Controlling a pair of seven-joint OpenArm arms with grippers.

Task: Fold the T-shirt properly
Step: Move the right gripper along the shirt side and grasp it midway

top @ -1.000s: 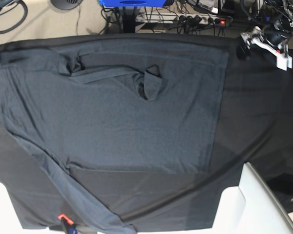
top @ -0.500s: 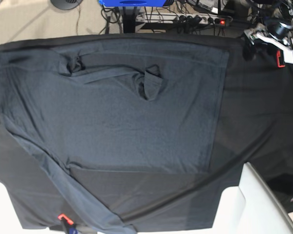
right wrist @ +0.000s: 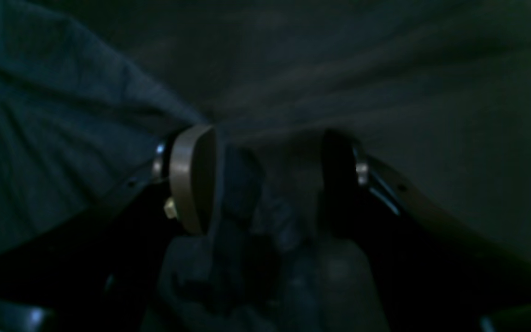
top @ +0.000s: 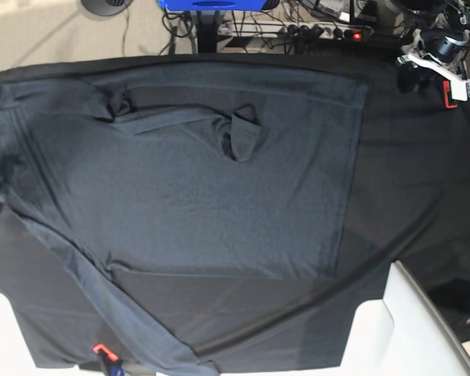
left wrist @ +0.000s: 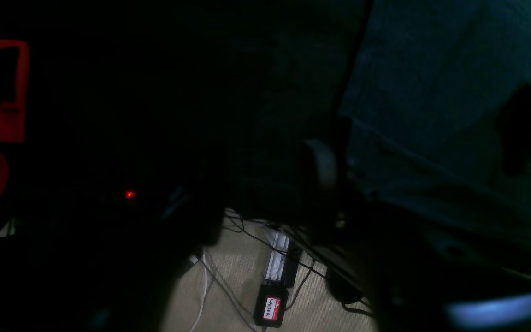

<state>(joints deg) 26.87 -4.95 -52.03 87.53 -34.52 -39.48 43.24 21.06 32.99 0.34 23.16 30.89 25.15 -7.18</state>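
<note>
My right gripper (right wrist: 265,175) has its jaws spread with a bunch of dark knit gathered between them; they straddle the T-shirt (top: 188,180) at its edge on the base view's left, though I cannot tell whether the pads truly bite the cloth. My left gripper (top: 435,70) hangs at the table's far corner, apart from the shirt; its wrist view is too dark for me to say if the jaws stand spread or pressed together.

To do this step well, I judge I should take only the grey knit, not the black table cloth (top: 423,180) underneath, and bring the left gripper onto the matching edge before lifting, so both sides rise evenly and the panel does not skew.

The shirt lies spread flat over most of the table, its long axis running left to right in the base view. One sleeve (top: 102,290) trails diagonally toward the near edge; another sleeve (top: 219,125) lies crumpled across the upper body.
</note>
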